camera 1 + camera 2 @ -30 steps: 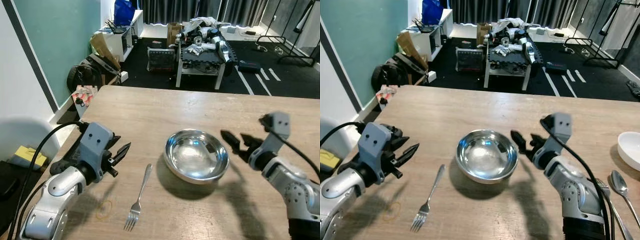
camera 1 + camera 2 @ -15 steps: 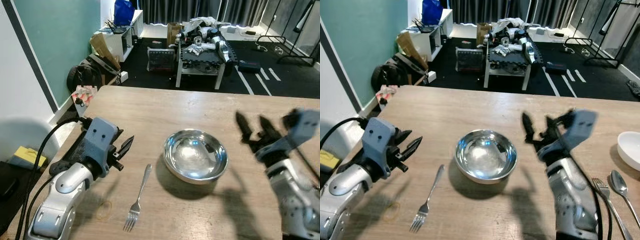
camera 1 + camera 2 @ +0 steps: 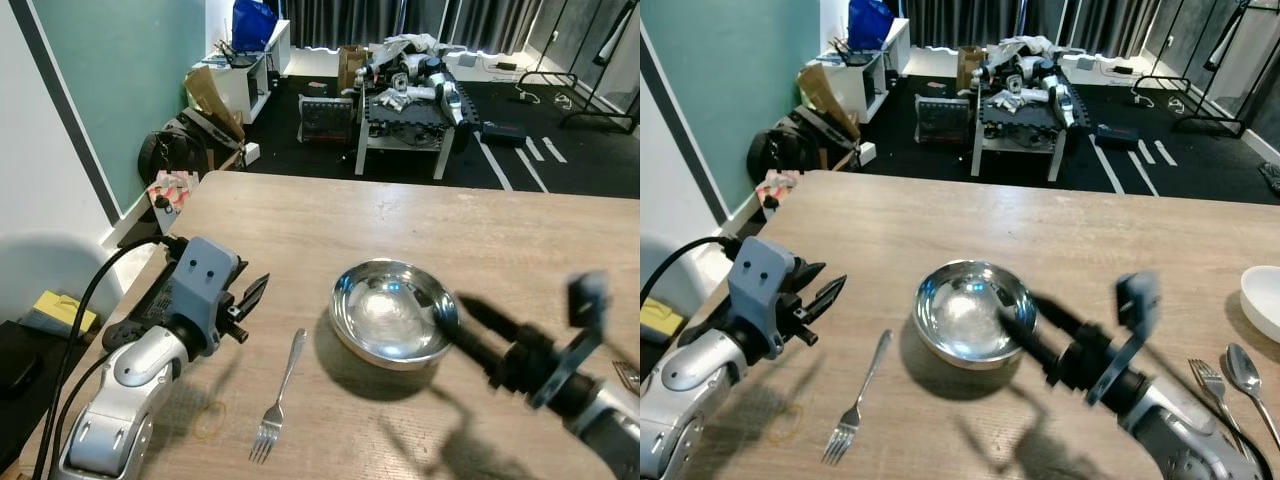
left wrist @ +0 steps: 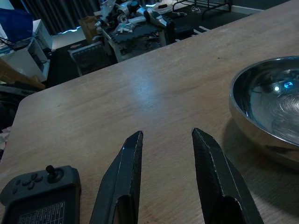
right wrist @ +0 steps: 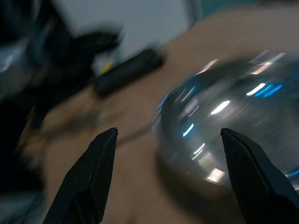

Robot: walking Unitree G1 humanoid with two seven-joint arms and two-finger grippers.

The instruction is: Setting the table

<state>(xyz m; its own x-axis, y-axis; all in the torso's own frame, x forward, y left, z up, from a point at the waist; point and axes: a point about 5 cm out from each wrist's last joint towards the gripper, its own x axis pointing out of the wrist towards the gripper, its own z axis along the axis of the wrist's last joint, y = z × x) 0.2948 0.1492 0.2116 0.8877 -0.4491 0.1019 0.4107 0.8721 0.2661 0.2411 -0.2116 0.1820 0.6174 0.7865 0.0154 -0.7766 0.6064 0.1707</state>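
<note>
Bowl [image 3: 392, 308] mid-table [image 3: 330, 215], fork [image 3: 277, 399] to its left, white dish [image 3: 1262, 300] and spoon [image 3: 1245, 370] far right.

A shiny steel bowl [image 3: 392, 309] sits upright mid-table, a fork [image 3: 277, 398] lying beside it.

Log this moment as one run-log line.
right gripper: open, at steel bowl rim | left gripper: open, hovering left of fork | white bowl, spoon: far right
</note>
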